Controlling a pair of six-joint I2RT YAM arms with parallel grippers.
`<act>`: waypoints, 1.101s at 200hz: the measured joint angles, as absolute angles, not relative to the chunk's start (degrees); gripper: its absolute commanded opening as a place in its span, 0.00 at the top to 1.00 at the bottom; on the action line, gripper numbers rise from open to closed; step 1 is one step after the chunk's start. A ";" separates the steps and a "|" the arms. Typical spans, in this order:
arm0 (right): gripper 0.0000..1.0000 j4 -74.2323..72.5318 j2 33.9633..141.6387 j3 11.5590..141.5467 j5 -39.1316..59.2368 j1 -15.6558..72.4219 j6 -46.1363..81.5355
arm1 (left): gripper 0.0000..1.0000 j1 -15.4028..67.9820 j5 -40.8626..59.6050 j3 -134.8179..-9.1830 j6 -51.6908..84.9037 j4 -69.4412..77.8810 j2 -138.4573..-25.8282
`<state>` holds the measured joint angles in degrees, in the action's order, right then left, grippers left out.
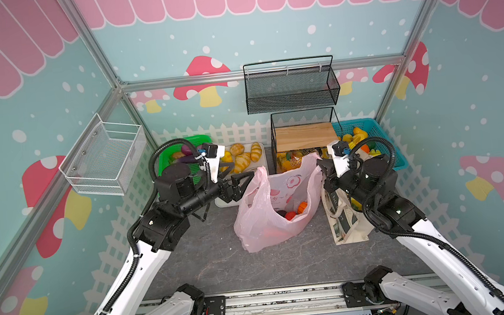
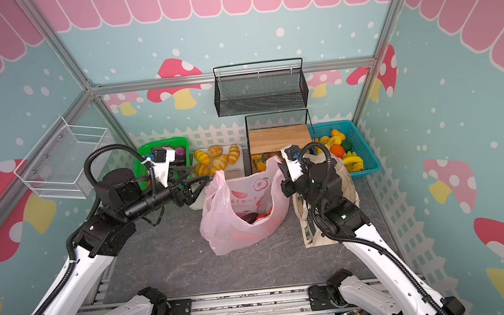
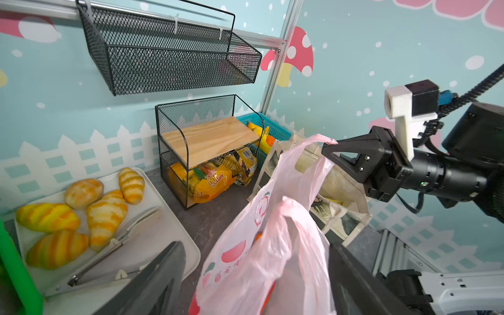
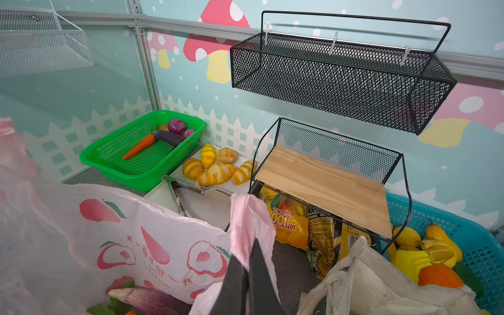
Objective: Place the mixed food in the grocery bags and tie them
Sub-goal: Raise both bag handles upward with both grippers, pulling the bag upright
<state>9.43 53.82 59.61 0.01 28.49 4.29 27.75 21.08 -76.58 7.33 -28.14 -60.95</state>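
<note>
"Right gripper?"
"Pinched shut on one handle of the pink plastic bag, mid-table."
"Left gripper?"
"Fingers spread wide, the other handle standing between them."

The orange snack packet is showing big white letters that begin with "OO". The rest is too crumpled to read. The pink plastic bag is showing red Chinese writing, too small to read. The canvas tote is showing tiny white letters, all blurry.
</note>
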 measured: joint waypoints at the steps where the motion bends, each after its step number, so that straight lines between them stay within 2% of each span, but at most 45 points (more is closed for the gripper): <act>1: 1.00 9.41 53.82 59.61 0.03 28.49 4.29 | 0.12 27.81 21.08 -76.71 7.22 -28.21 -61.10; 45: 1.00 8.95 53.93 59.51 0.47 28.49 4.08 | 0.07 33.47 20.14 -85.01 2.68 -35.92 -69.23; 101: 1.00 8.54 53.93 59.20 0.93 28.49 3.77 | 0.07 33.58 21.87 -89.36 1.41 -39.51 -74.22; 116: 1.00 8.54 53.93 59.20 0.97 28.49 3.62 | 0.09 33.58 21.87 -90.43 0.78 -40.49 -75.90; 125: 1.00 8.51 53.93 59.16 0.99 28.49 3.53 | 0.14 33.58 21.89 -91.05 0.60 -41.01 -77.01; 138: 1.00 8.43 53.93 59.00 1.02 28.49 3.46 | 0.25 33.58 22.28 -91.44 0.49 -41.32 -78.37; 164: 1.00 8.47 54.00 58.96 0.89 28.49 3.44 | 0.50 33.58 24.60 -91.39 1.37 -41.25 -79.29; 179: 1.00 8.47 53.91 58.98 0.16 28.49 3.29 | 0.69 33.47 27.00 -90.85 3.92 -38.74 -78.39; 220: 1.00 8.58 50.72 59.00 -4.86 28.49 2.00 | 0.83 30.72 32.86 -83.44 11.97 -24.60 -71.26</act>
